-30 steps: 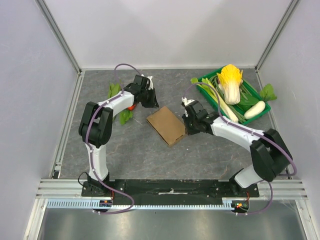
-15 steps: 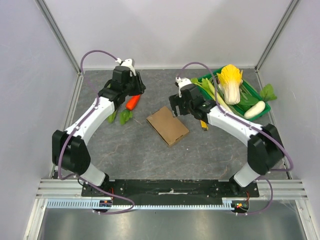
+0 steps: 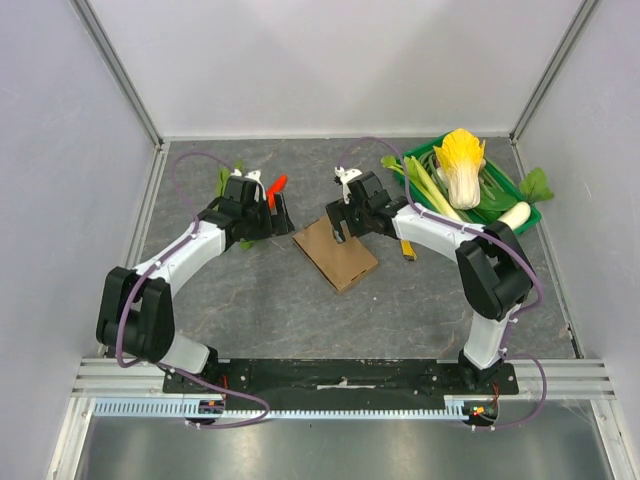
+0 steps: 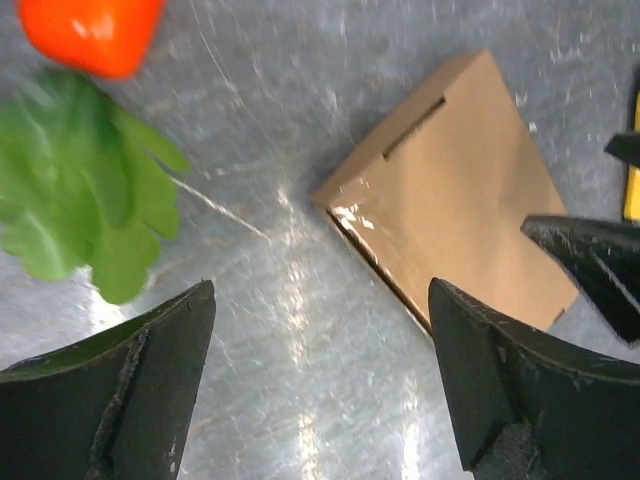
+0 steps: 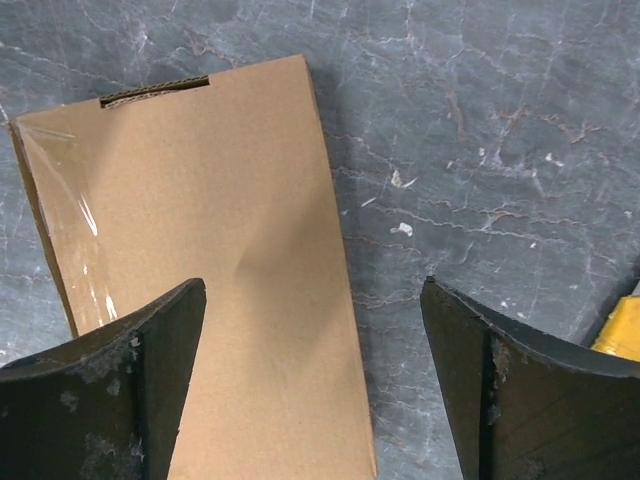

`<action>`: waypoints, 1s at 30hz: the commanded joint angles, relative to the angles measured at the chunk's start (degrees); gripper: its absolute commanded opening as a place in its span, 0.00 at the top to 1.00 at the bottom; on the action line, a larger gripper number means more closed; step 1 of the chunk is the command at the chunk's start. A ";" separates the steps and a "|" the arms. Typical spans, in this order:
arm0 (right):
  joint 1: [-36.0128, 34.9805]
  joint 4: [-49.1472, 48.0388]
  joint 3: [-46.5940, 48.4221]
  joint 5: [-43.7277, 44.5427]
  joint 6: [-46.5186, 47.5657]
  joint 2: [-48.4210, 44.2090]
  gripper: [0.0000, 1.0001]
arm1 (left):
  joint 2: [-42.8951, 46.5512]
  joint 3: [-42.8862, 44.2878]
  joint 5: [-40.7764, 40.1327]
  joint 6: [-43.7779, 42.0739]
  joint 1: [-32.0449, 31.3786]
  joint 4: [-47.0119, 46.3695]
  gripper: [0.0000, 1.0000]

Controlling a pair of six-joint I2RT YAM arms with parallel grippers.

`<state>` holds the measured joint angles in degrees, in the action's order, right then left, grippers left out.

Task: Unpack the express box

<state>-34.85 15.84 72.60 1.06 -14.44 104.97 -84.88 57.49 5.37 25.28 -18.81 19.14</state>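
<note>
The express box [image 3: 336, 253] is a flat brown cardboard box lying closed on the grey table, with a slot in its far end. My left gripper [image 3: 281, 215] hovers just left of the box's far corner, open and empty. In the left wrist view the box [image 4: 460, 190] lies ahead and to the right of the left gripper [image 4: 320, 300]. My right gripper [image 3: 338, 222] is over the box's far end, open and empty. In the right wrist view, the right gripper [image 5: 312, 290] straddles the box's right edge [image 5: 200, 270].
An orange-red vegetable [image 3: 274, 190] and green leaves [image 3: 226, 180] lie behind the left gripper. A yellow tool [image 3: 406, 248] lies right of the box. A green crate [image 3: 536, 210] holding a cabbage [image 3: 460, 165] and other vegetables stands at the back right.
Both grippers went from shut to open. The left arm swung left, and the right arm toward the box's far end. The yellow tool now lies on the table right of the box.
</note>
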 commanded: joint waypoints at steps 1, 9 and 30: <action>0.13 -0.81 -1.14 -3.25 -1.82 -1.08 0.06 | 2.35 -4.40 10.79 4.95 0.18 -4.97 0.09; 0.05 -0.98 -5.88 -5.54 -6.65 -3.10 0.11 | -0.98 -12.23 24.94 12.25 0.26 -15.97 0.29; -0.74 -0.54 -8.44 -2.29 -8.94 -3.54 0.15 | -12.76 -14.16 26.01 21.83 0.18 -23.26 0.52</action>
<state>-35.14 15.07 64.97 -2.61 -22.94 103.15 -96.66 43.68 31.29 43.20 -18.76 -0.32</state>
